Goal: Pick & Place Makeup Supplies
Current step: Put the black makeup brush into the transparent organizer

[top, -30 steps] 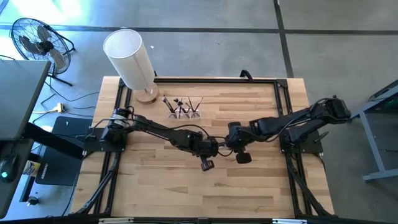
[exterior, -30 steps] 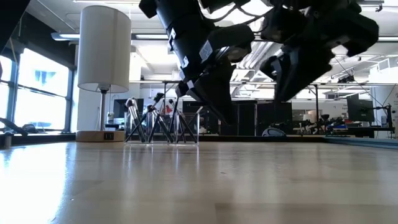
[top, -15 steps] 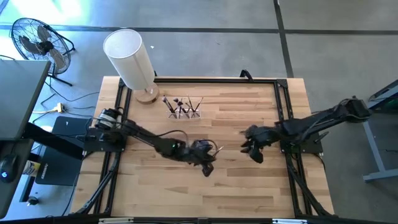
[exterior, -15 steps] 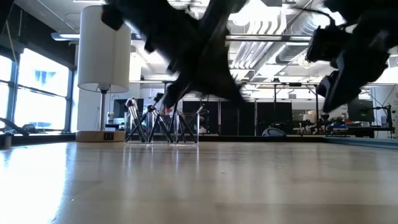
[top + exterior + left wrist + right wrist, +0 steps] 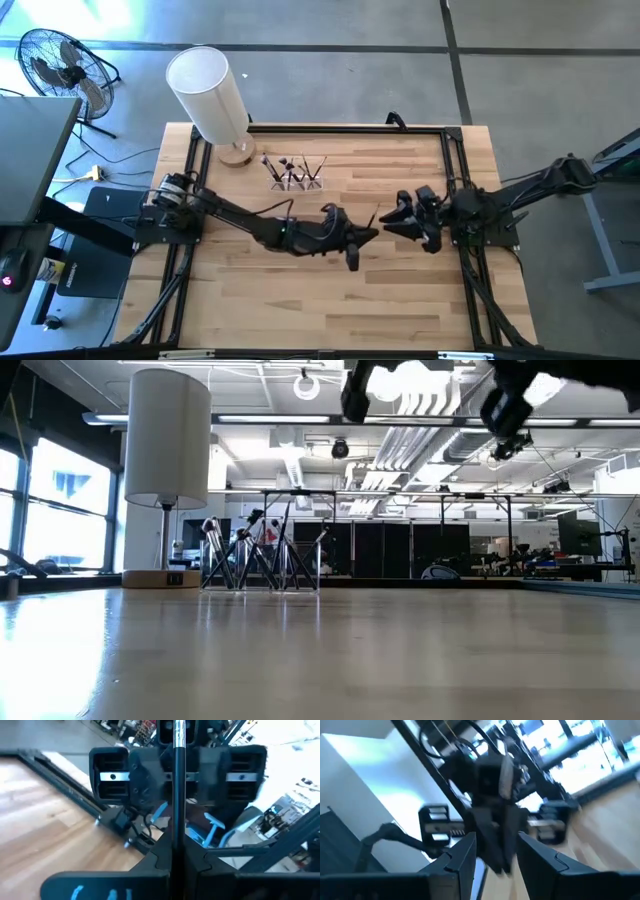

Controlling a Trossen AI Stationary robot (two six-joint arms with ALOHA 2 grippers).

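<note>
Several thin makeup brushes stand in a small clear holder (image 5: 294,173) at the table's far side, seen in the low view as the holder (image 5: 262,560) with the brushes leaning inside it. My left gripper (image 5: 362,238) is over the table's middle, raised well above it and shut on one dark-handled brush (image 5: 175,795). That brush (image 5: 375,217) points toward the table's far side. My right gripper (image 5: 495,857) is open and faces the left one closely. Its fingers stand apart and touch nothing. My left gripper pinches the dark brush handle (image 5: 175,851) between its two fingers. The brush sticks out from the fingertips at a slant, toward the table's far side. It is lifted clear of the table. The handle's back end is hidden between the fingers.
A tall white cylinder lamp (image 5: 208,95) on a wooden base stands at the far left corner, next to the holder. A black frame (image 5: 330,128) runs along the table's edges. Bare wood lies across the near half of the table (image 5: 330,310).
Both grippers rose from near the table until only their undersides show at the top of the low view. My right gripper drew back toward the right edge, then turned to face the left one. My left gripper shifted right and turned, and the brush now points toward the table's far side.
</note>
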